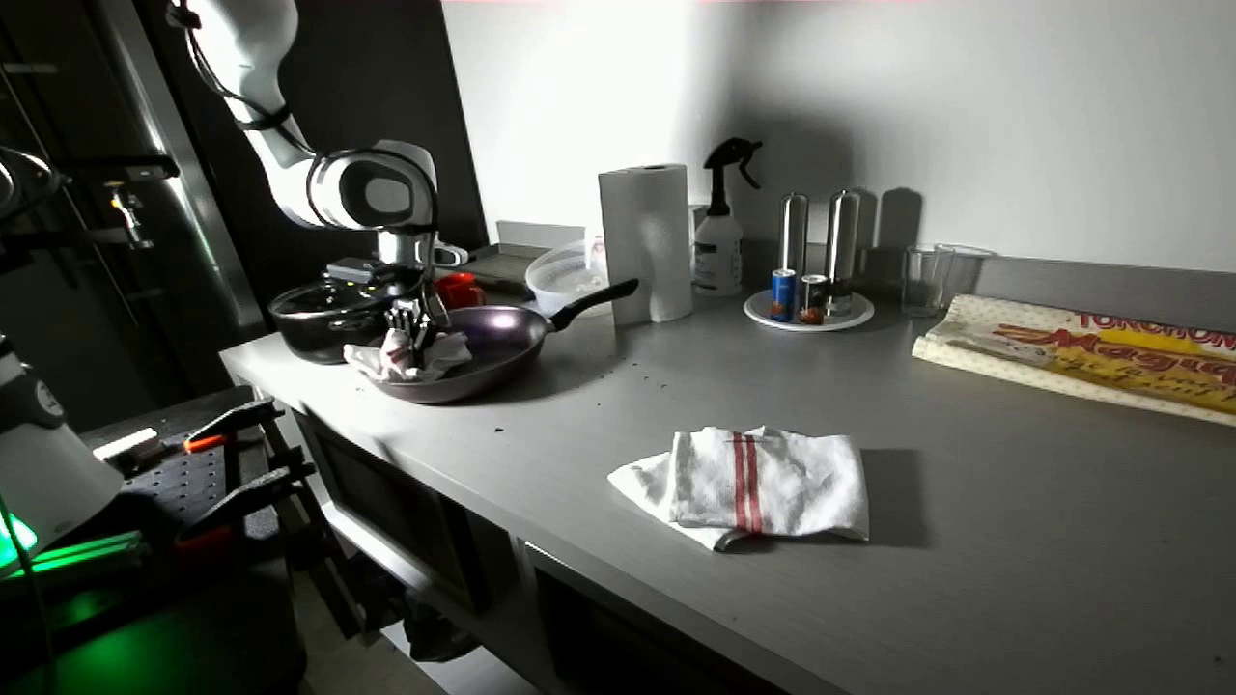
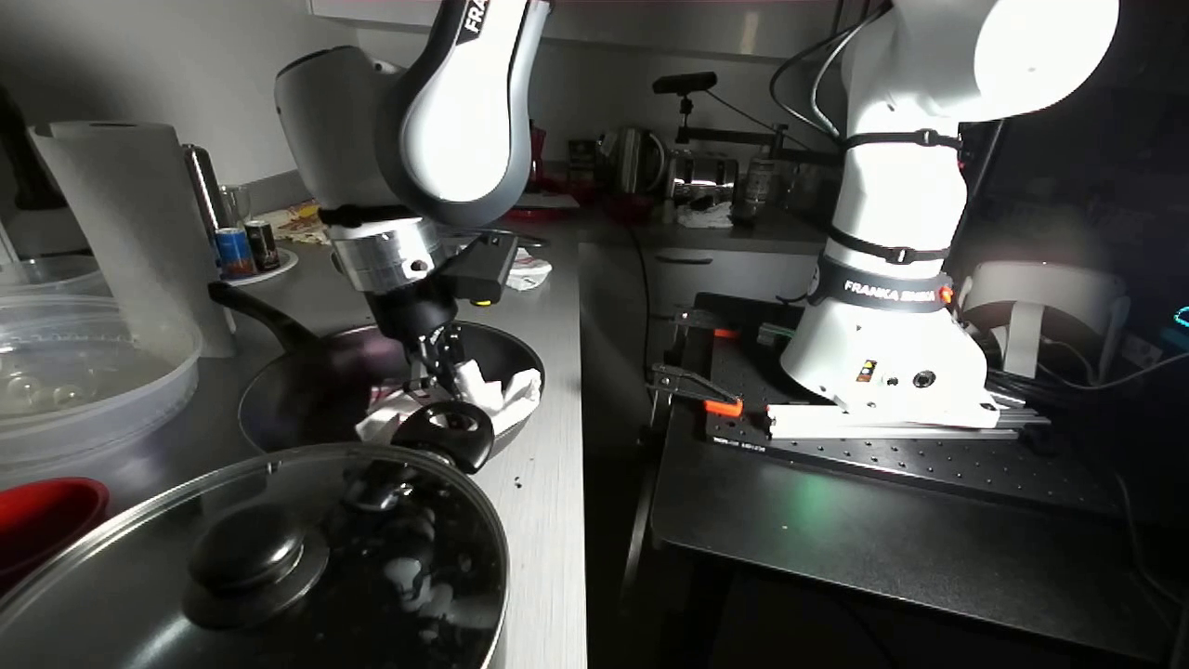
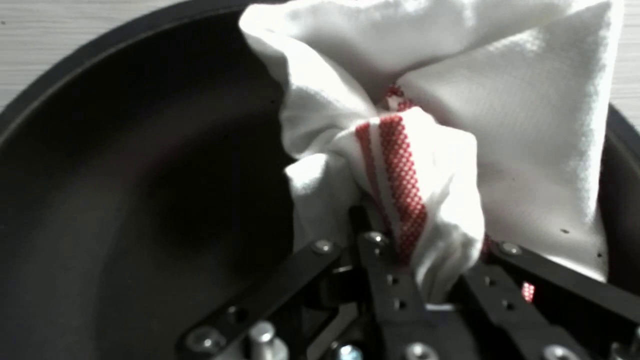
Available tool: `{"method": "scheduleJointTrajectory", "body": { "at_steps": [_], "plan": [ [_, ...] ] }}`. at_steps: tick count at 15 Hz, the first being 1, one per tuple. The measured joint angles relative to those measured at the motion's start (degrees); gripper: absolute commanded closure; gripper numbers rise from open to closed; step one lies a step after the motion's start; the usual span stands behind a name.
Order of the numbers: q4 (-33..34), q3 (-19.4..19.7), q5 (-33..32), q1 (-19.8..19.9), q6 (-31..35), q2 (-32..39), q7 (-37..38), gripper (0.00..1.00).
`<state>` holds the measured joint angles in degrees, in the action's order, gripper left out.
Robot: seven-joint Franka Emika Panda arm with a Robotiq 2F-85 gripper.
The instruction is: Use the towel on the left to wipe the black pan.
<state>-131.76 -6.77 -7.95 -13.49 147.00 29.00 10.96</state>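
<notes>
The black pan [image 1: 521,355] sits on the counter near its front edge; it also shows in an exterior view [image 2: 320,386] and in the wrist view [image 3: 190,210]. A white towel with red stripes [image 1: 446,355] lies bunched inside the pan and partly over its rim; it also shows in an exterior view [image 2: 516,398] and in the wrist view [image 3: 340,95]. My gripper [image 3: 425,245] points down into the pan and is shut on a bunched fold of this towel. The fingertips are hidden in the cloth. A second folded towel with red stripes [image 1: 801,483] lies on the counter.
A black pot with a glass lid [image 2: 372,576] stands close beside the pan. The pan's handle [image 1: 594,302] points towards a paper towel roll [image 1: 645,251]. A clear tub [image 2: 139,409], a red bowl [image 2: 46,520] and a plate with cans [image 1: 758,311] stand farther back.
</notes>
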Motion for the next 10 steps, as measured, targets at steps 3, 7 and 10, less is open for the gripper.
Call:
{"method": "scheduleJointTrajectory", "body": {
  "at_steps": [3,7,10],
  "plan": [
    [1.4,2.3,0.4,1.4,0.0,0.0,0.1,0.97],
    [3.7,5.3,0.5,3.2,0.3,0.2,0.3,0.97],
    [5.2,7.4,0.5,3.6,0.4,0.5,1.2,0.97]
  ]
}}
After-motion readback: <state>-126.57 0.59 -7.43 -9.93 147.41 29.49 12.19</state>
